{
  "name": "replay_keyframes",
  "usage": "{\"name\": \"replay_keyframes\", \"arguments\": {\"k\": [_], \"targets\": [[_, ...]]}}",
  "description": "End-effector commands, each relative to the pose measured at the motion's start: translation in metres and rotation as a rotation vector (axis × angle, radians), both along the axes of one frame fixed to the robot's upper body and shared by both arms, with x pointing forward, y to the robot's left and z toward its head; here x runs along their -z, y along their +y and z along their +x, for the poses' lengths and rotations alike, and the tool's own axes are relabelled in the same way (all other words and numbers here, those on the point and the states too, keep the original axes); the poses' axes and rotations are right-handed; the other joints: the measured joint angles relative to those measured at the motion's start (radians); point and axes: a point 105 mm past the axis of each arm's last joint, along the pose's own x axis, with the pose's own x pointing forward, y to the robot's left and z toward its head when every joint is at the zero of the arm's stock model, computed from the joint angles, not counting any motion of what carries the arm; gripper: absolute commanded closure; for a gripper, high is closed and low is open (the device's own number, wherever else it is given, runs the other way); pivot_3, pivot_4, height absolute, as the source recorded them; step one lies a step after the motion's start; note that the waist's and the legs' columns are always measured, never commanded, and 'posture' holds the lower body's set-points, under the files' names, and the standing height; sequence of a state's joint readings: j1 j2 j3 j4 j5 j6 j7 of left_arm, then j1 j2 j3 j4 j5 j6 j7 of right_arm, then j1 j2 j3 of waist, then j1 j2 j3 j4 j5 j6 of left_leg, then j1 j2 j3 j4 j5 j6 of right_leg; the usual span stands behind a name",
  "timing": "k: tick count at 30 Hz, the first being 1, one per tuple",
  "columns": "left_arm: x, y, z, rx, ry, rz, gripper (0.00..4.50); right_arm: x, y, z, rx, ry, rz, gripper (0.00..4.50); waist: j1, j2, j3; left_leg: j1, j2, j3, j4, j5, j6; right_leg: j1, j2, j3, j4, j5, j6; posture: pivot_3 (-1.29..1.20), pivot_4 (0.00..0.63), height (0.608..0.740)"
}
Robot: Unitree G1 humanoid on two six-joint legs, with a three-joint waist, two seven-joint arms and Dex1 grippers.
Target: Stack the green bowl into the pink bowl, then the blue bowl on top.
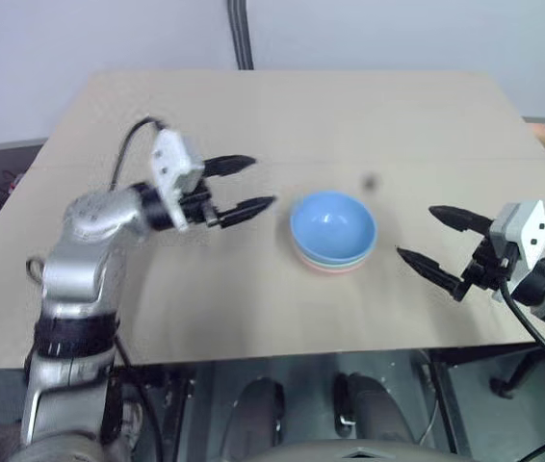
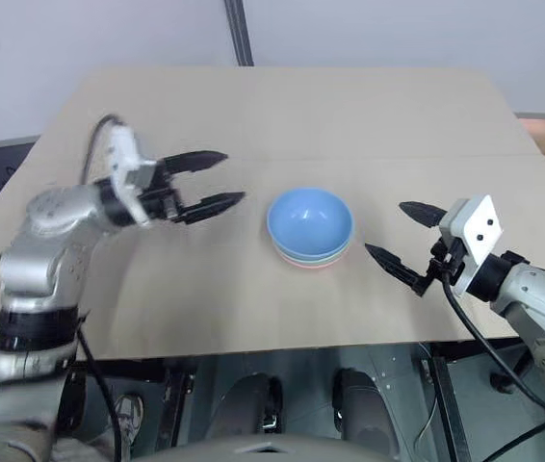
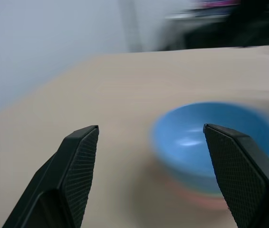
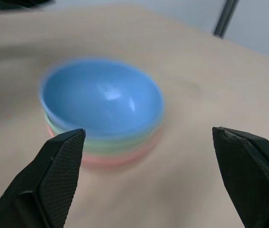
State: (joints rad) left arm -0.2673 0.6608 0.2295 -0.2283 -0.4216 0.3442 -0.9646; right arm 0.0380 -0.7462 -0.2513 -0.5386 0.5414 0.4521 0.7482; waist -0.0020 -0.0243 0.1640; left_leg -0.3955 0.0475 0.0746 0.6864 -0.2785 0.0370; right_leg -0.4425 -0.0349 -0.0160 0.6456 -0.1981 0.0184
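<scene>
Three bowls stand nested in one stack near the middle of the table. The blue bowl (image 1: pixel 332 223) is on top, the green bowl (image 4: pixel 107 144) shows as a thin rim under it, and the pink bowl (image 4: pixel 113 157) is at the bottom. My left gripper (image 1: pixel 246 185) hangs open just left of the stack, apart from it, with nothing between its fingers. To the right of the stack my right gripper (image 1: pixel 430 238) is open and empty too, pointing toward the bowls.
The tan table (image 1: pixel 253 115) stretches wide behind the stack. Nothing lies on it behind the bowls. A dark pole (image 1: pixel 242 34) rises behind the table's far edge. The front edge runs close under both arms.
</scene>
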Motion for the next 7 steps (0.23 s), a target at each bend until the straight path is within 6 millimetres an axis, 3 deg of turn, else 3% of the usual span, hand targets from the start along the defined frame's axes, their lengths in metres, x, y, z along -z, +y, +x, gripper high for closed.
{"name": "replay_keyframes", "arguments": {"k": [1, 7], "targets": [[0.002, 0.020, -0.021, -0.041, 0.021, 0.024, 0.78, 0.010, -0.020, -0.001, 0.000, -0.019, -0.100, 0.00, 0.002, 0.000, 0.000, -0.001, 0.000, 0.000, 0.000, 0.000, 0.000, -0.001, 0.000, -0.001, 0.000, 0.000, 0.000, 0.00, 0.150, 0.740], [0.018, 0.036, -0.050, -0.098, 0.087, 0.033, 0.78, 0.018, -0.041, -0.006, -0.009, 0.033, -0.117, 0.00, 0.017, 0.000, 0.000, 0.000, 0.001, 0.000, 0.001, 0.000, 0.000, 0.000, -0.001, -0.001, 0.000, -0.004, 0.000, 0.00, 0.150, 0.740]]}}
